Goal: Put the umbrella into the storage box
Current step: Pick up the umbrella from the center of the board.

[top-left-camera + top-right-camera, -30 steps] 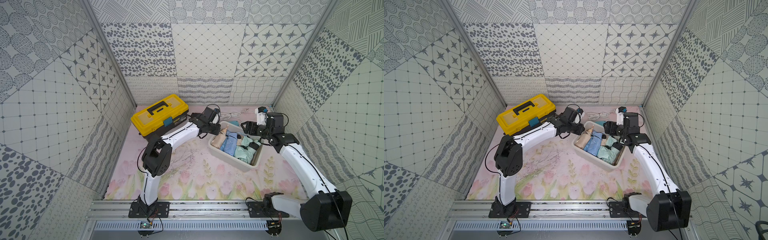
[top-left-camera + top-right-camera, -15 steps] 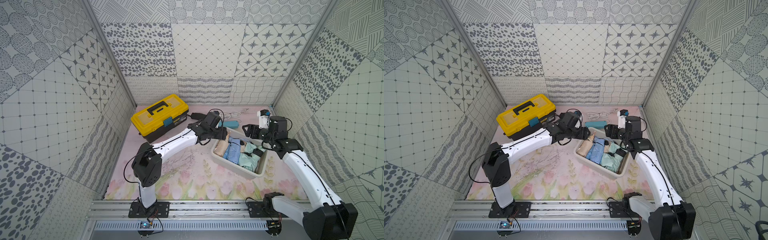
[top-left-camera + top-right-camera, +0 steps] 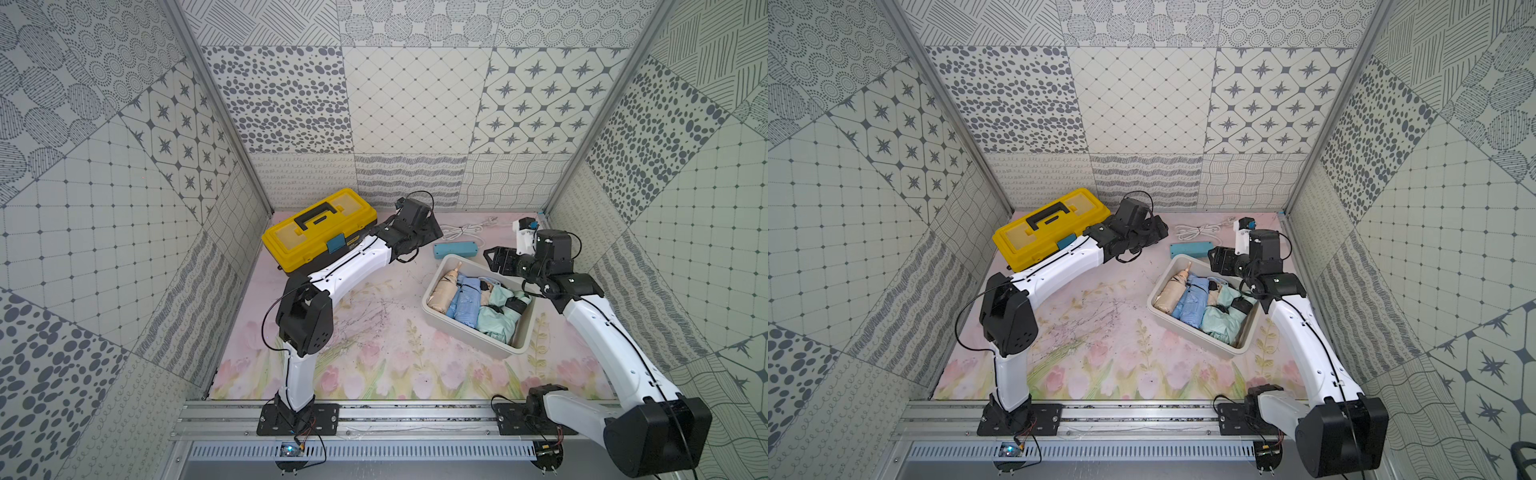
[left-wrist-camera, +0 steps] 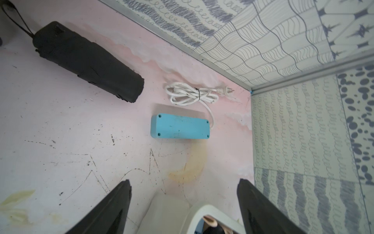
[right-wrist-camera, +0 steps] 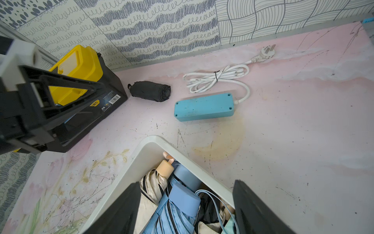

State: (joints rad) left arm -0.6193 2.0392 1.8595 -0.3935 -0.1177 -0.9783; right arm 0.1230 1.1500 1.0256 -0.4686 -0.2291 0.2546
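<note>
Hovering with empty fingers around a box of folded umbrellas.
Left fingers (image 4: 113,208) stand wide near the far corner of the storage box (image 3: 471,332); right fingers (image 5: 255,212), also wide, hang over its far end. Beige umbrella (image 3: 446,289), blue umbrella (image 3: 465,303) and mint umbrella (image 3: 496,318) lie inside; a black umbrella (image 5: 150,93) lies on the counter (image 3: 374,332) beside the yellow toolbox (image 3: 299,243).

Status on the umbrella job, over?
Left gripper, right gripper open, empty. Black umbrella on table beside toolbox, outside storage box. Power strip nearby, apart.
</note>
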